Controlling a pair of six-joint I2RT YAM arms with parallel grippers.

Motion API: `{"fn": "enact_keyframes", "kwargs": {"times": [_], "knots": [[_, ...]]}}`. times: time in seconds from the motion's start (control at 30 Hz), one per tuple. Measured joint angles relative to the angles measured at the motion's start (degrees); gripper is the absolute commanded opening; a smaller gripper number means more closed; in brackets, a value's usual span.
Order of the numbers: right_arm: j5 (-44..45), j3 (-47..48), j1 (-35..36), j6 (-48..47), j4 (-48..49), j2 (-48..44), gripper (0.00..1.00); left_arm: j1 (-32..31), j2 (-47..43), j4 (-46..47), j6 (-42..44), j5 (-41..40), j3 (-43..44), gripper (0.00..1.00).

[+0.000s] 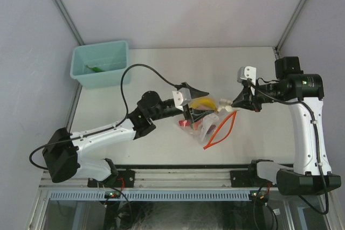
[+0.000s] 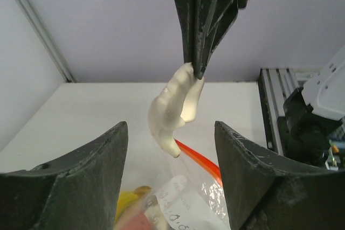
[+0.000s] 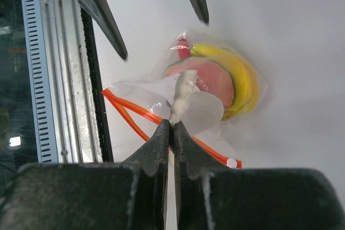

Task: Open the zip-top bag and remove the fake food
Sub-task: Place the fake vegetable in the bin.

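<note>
The zip-top bag lies open at mid-table, its red-orange zip strip spread toward the front. A yellow banana and a red piece are inside it. My right gripper is shut on the whitish piece and holds it above the bag's mouth. The right wrist view shows the closed gripper pinching the whitish piece over the banana and a pink-red piece. My left gripper is open over the bag. In the left wrist view its fingers flank the bag.
A teal bin stands at the back left with a green piece inside. Metal rails run along the table's near edge. The right arm's base shows at the right of the left wrist view.
</note>
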Motion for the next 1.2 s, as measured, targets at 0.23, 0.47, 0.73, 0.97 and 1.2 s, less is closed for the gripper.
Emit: {"fn": "enact_keyframes", "kwargs": {"times": [0.23, 0.47, 0.73, 0.97, 1.2], "knots": [[-0.61, -0.02, 3.02, -0.15, 0.17, 0.00, 0.00, -2.82, 4.68, -8.20, 5.49, -2.12, 5.01, 0.63], [-0.92, -0.66, 4.90, -0.13, 0.76, 0.02, 0.00, -3.80, 6.73, -12.11, 7.76, -4.63, 6.78, 0.56], [-1.07, -1.70, 5.88, -0.11, 1.49, 0.15, 0.00, -4.61, 7.50, -12.94, 7.85, -5.60, 7.69, 0.46], [-1.05, -2.71, 6.47, 0.07, 1.95, 0.17, 0.00, -4.66, 7.87, -13.22, 7.80, -6.10, 7.76, 0.22], [-1.07, -2.91, 6.82, 0.48, 2.69, 0.26, 0.14, -4.66, 7.87, -13.62, 7.74, -6.73, 7.78, 0.00]]}}
